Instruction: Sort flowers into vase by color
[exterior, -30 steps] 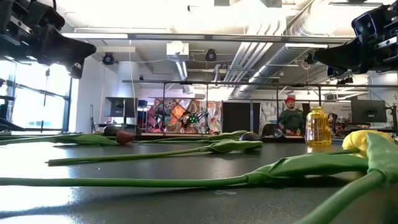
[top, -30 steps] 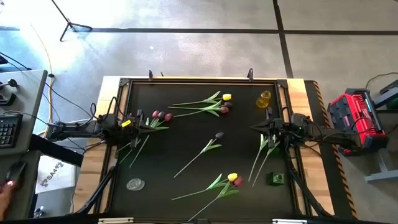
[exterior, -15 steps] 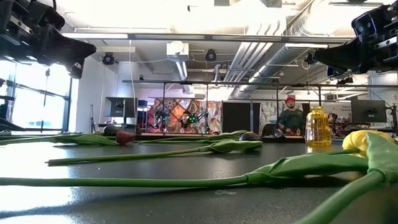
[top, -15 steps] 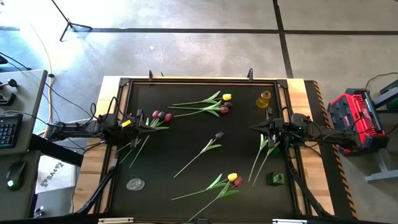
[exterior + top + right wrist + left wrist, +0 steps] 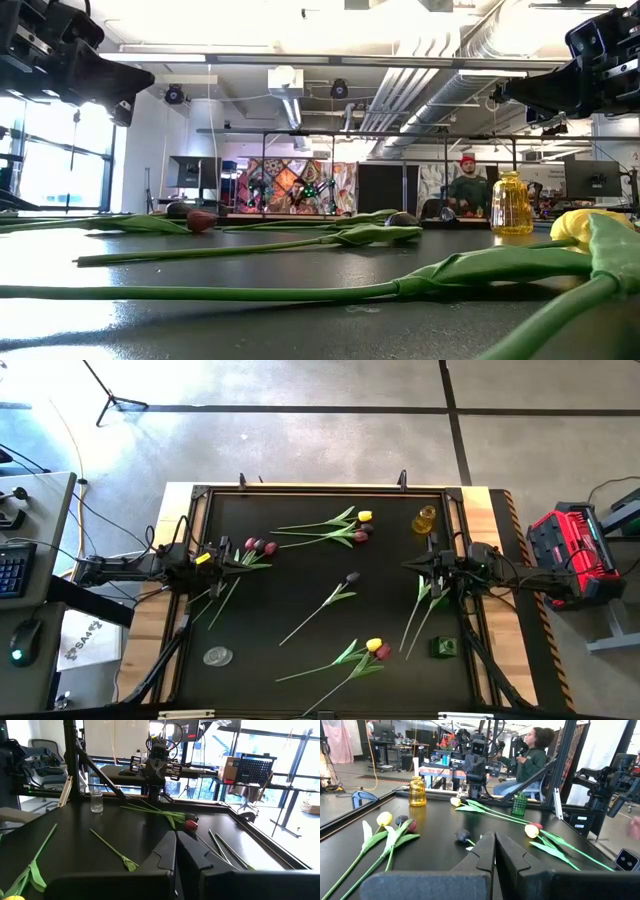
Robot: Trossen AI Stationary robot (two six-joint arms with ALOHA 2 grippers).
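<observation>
Several artificial tulips lie flat on the black table. One bunch with pink and dark heads lies just ahead of my left gripper. Another with a yellow head is near the far edge. A single dark tulip lies mid-table, and a yellow and pink pair sits toward the near edge. Loose stems lie under my right gripper. Both grippers hover above the table, shut and holding nothing, left and right.
A yellow vase stands at the far right, a green vase at the near right, and a clear glass jar at the near left. A raised frame rims the table. A person sits beyond the table.
</observation>
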